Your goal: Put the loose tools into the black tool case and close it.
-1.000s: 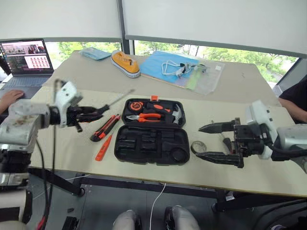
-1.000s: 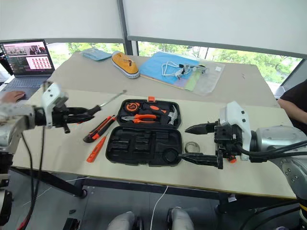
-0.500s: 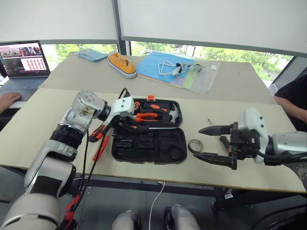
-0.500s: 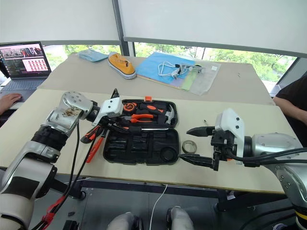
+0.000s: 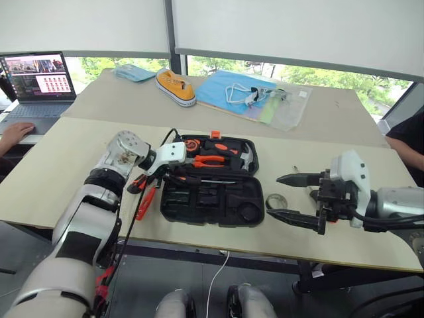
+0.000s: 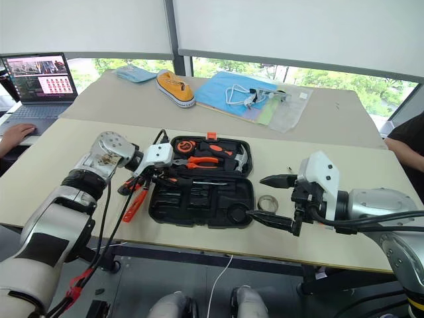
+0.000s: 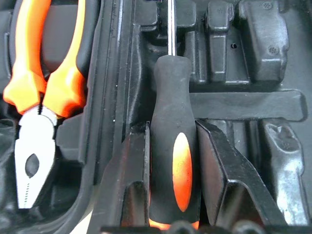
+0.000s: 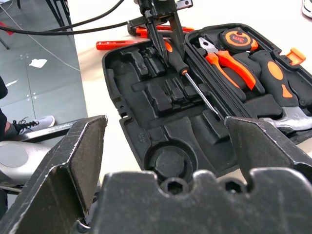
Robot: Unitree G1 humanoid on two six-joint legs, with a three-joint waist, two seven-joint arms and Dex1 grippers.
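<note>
The black tool case (image 5: pixel 225 199) lies open on the table, with pliers (image 5: pixel 211 159), a hammer and a tape measure in its far half. My left gripper (image 5: pixel 173 175) is at the case's left end, fingers (image 7: pixel 134 180) hugging the orange-black handle of a screwdriver (image 7: pixel 173 146). That screwdriver lies along the near half by the hinge (image 8: pixel 187 73). A utility knife (image 5: pixel 137 183) and a thin orange tester (image 5: pixel 146 203) lie left of the case. A small tape roll (image 5: pixel 276 201) sits right of it. My right gripper (image 5: pixel 273 195) hovers open beside the roll, holding nothing.
A laptop (image 5: pixel 40 73) with a person's hand (image 5: pixel 13 132) in front of it is at the far left. A yellow shoe (image 5: pixel 175 86) and a blue sheet (image 5: pixel 228 89) with cables lie on the far table. Another person sits at the right edge (image 5: pixel 407 139).
My left arm swung in from the table's left with the screwdriver and lowered it into the case's near half. The right gripper stayed in place, open.
</note>
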